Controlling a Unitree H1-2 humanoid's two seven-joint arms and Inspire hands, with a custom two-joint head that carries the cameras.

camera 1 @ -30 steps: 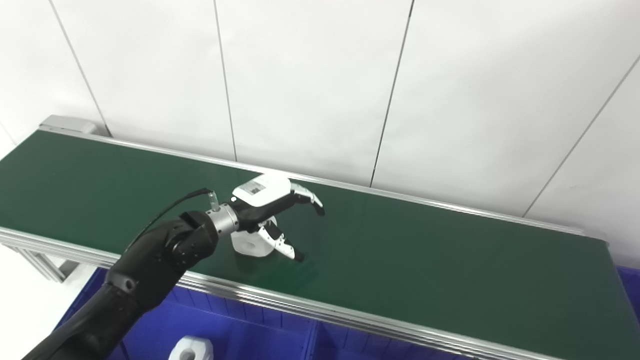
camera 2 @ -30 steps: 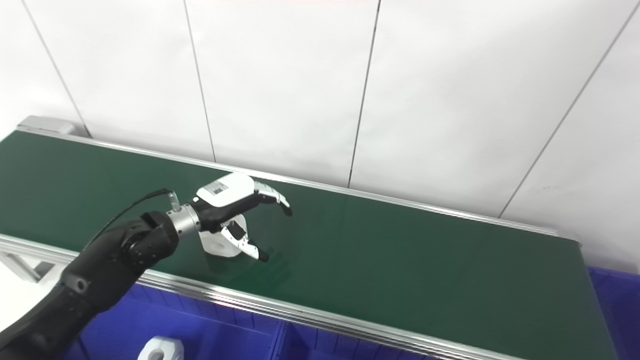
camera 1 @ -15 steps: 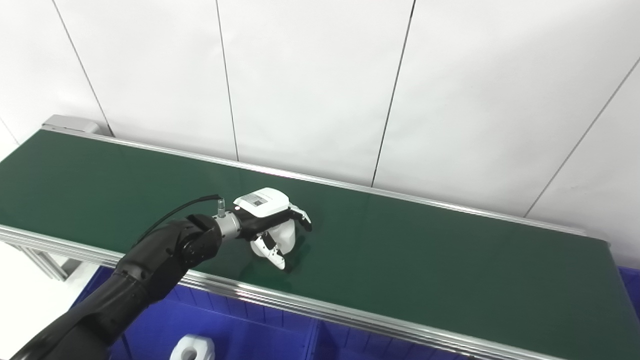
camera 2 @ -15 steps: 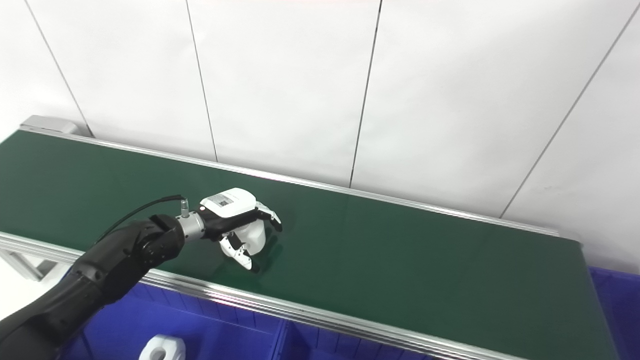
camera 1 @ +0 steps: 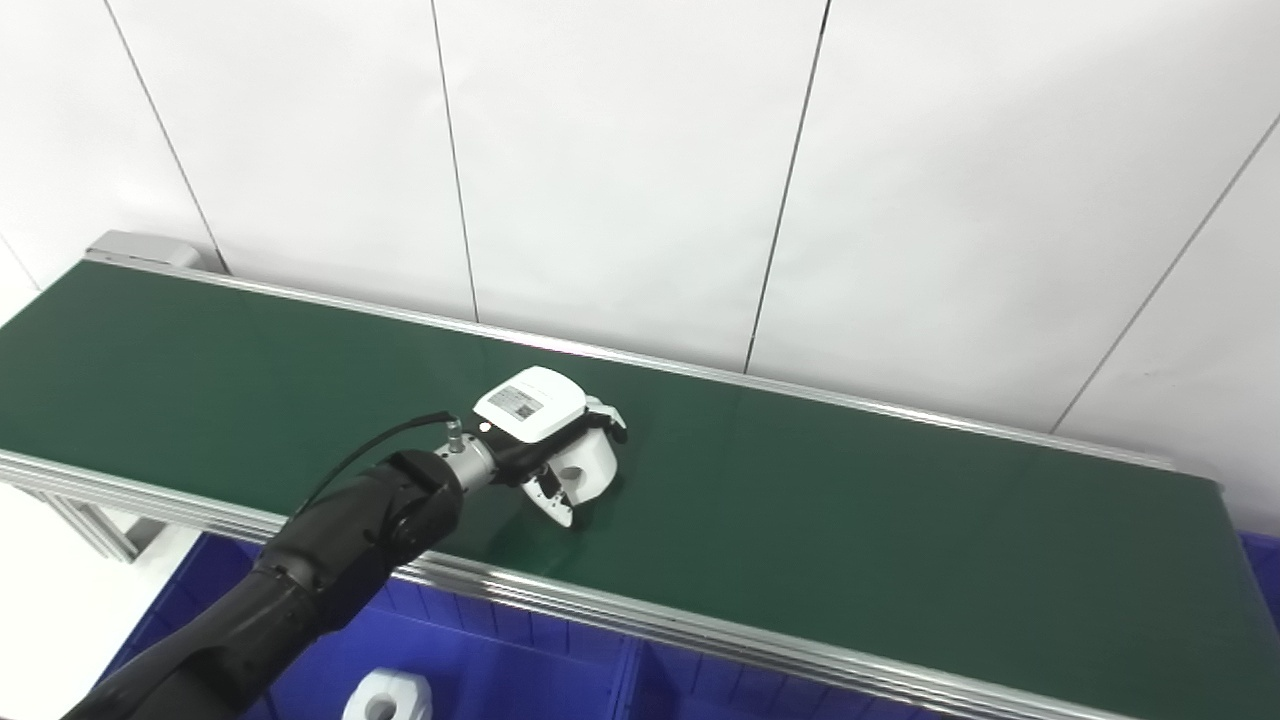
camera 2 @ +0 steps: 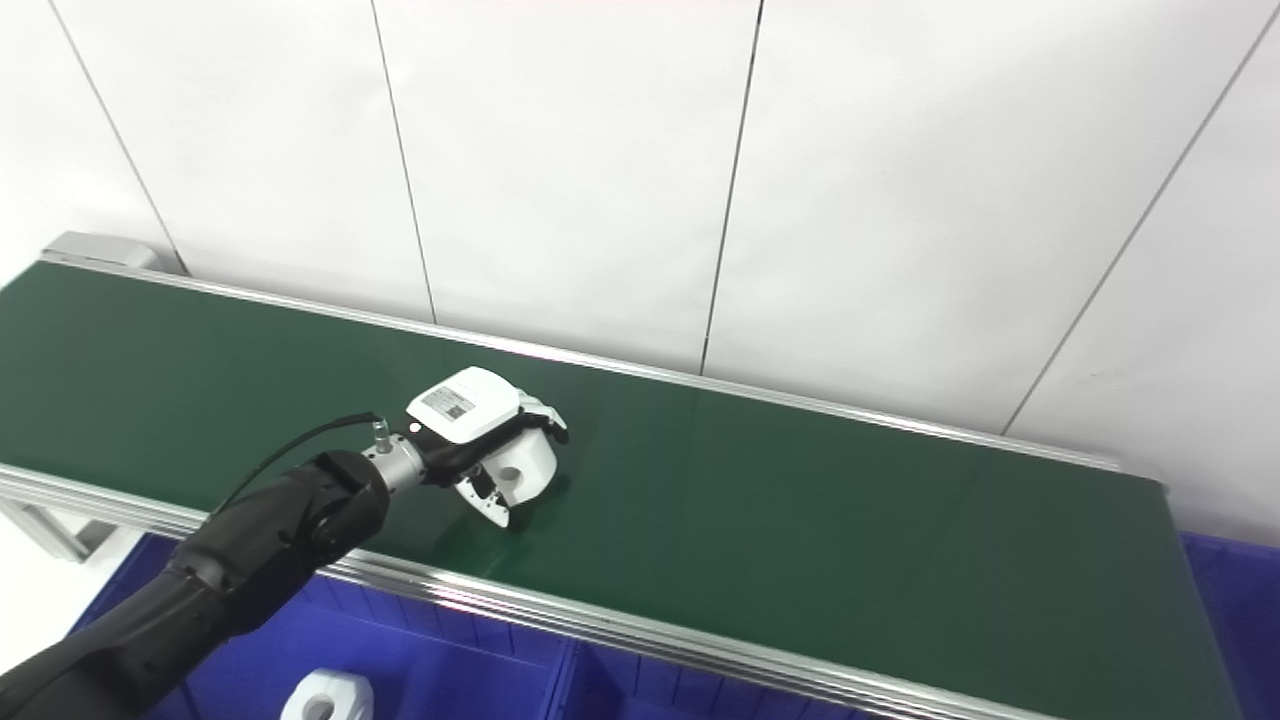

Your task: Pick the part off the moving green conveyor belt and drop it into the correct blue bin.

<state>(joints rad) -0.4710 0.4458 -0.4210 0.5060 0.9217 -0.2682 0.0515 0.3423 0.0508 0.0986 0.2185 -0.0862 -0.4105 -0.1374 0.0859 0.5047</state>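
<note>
**The left hand is now wrapped around the white part**

The left hand [camera 1: 545,440] is seen closing around the white part [camera 1: 585,470], out on the green belt [camera 1: 900,540]. A second ago the hand was held half open over the part. Half a second ago the fingers had been curled down around it. Now the part has been tipped a little, so that its round hole is turned toward the cameras. The fingers [camera 2: 548,420] are laid over its top and far side, and the thumb [camera 2: 490,505] is pressed in from the near side.

It cannot be told for sure whether the part has been lifted off the belt or is only tilted on it. The grab looks nearly done, so the lift can be thought of as the next step.

The right hand is not seen in either view.

Below the near edge of the belt, the blue bin [camera 1: 480,660] is waiting. Another white part [camera 1: 385,697] is already lying inside it. That bin is likely the right one, because the two parts look alike. The held part could slip if the grip is loose while it is being carried there.
</note>
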